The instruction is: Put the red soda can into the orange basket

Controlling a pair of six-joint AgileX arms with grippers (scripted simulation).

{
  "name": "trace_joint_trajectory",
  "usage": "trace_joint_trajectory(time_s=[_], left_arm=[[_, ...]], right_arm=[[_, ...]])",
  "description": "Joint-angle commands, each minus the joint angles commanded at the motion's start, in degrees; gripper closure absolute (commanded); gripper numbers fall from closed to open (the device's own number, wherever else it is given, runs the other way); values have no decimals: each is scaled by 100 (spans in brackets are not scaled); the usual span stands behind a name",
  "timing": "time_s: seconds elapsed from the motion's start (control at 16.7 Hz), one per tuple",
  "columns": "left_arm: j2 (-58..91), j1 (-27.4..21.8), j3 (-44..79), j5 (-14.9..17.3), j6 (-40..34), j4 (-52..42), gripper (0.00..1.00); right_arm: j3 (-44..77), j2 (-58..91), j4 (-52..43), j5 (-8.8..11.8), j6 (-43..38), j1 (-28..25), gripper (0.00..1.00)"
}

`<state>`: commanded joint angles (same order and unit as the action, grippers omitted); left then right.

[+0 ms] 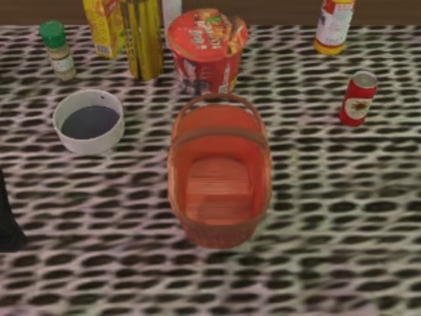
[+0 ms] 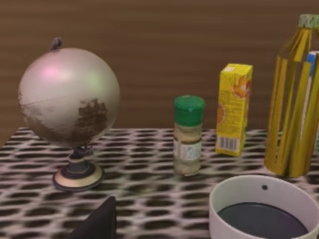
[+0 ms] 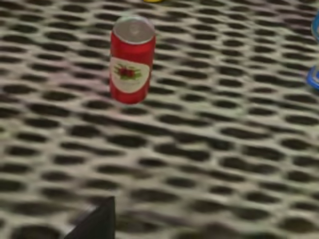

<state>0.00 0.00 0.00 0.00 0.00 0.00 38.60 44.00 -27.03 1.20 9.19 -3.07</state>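
Note:
The red soda can (image 1: 358, 99) stands upright at the right of the table, silver top up, pale emblem on its side. The right wrist view shows the same can (image 3: 130, 59) some way ahead of my right gripper, of which only one dark finger (image 3: 97, 223) shows, with nothing beside it. The orange basket (image 1: 220, 227) sits in the middle of the table, handle arched over its ribbed floor, nothing inside. My left arm (image 1: 8, 220) is parked at the left edge; one finger (image 2: 99, 223) shows near the white bowl. The right arm is outside the top view.
A white bowl (image 1: 89, 122) with dark contents stands left of the basket. Along the back are a green-capped jar (image 1: 58, 50), a yellow carton (image 1: 105, 26), a yellow bottle (image 1: 143, 36), a big red noodle cup (image 1: 206, 49) and a yellow-and-red bottle (image 1: 333, 25). A globe (image 2: 70, 109) stands at the far left.

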Motion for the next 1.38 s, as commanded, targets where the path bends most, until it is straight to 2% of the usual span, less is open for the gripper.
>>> trace_joint_trajectory(time_s=[0.78, 1.08, 1.38], left_arm=[[0, 0, 0, 0, 0, 0, 0], [0, 0, 0, 0, 0, 0, 0], [0, 0, 0, 0, 0, 0, 0]], right_arm=[[7521, 7435, -4357, 102, 1726, -403, 0], [9871, 9479, -5389, 131, 2207, -494, 0], [11057, 10475, -5846, 153, 2453, -546, 0]])
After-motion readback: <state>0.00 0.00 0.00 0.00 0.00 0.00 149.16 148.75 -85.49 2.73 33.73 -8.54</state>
